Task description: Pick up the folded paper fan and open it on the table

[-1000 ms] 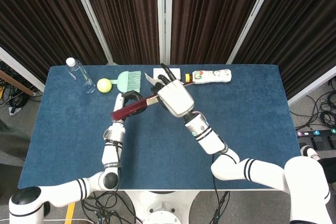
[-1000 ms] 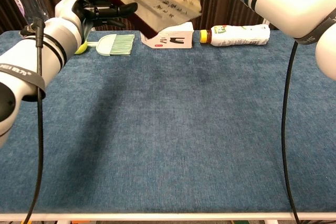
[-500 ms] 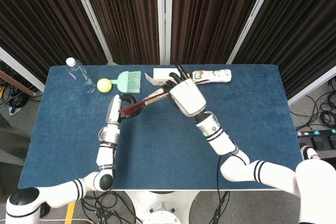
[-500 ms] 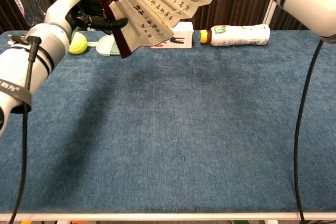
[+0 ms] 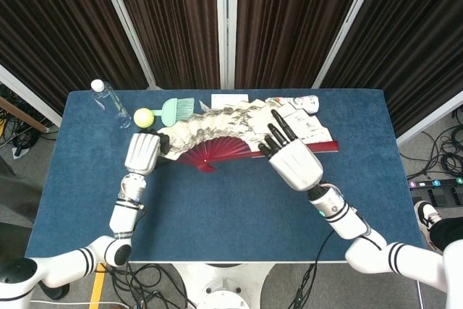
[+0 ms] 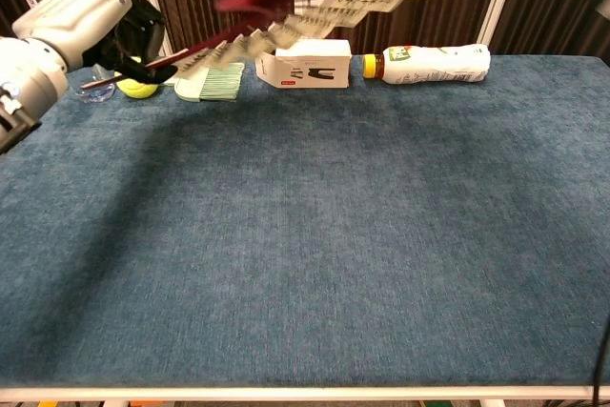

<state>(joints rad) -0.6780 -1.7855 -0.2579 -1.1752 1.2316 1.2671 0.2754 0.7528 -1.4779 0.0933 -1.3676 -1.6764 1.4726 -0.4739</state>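
Paper fan was spread wide and held in the air above the table, between our two hands. We held one end guard in the left hand, whose fingers were curled closed around it. Beyond the fingertips of that hand lay one clear water bottle, one yellow ball and one green brush. Beyond the fan's upper edge lay one white carton and one drink bottle on its side.

We kept the right hand at the other end of the fan, its fingers extended and lying against the leaf near the red guard. We could not tell whether the thumb pinched that guard from below.

We judged the fan open but not yet laid on the table. Risks from here:
- If the right hand only rested on the leaf, the free end could slip and the pleats could fold back.
- If we pulled the two hands further apart, the paper could tear at the ribs.
- If we lowered the fan without drawing it toward us, its edge could strike the brush, the carton or the drink bottle.
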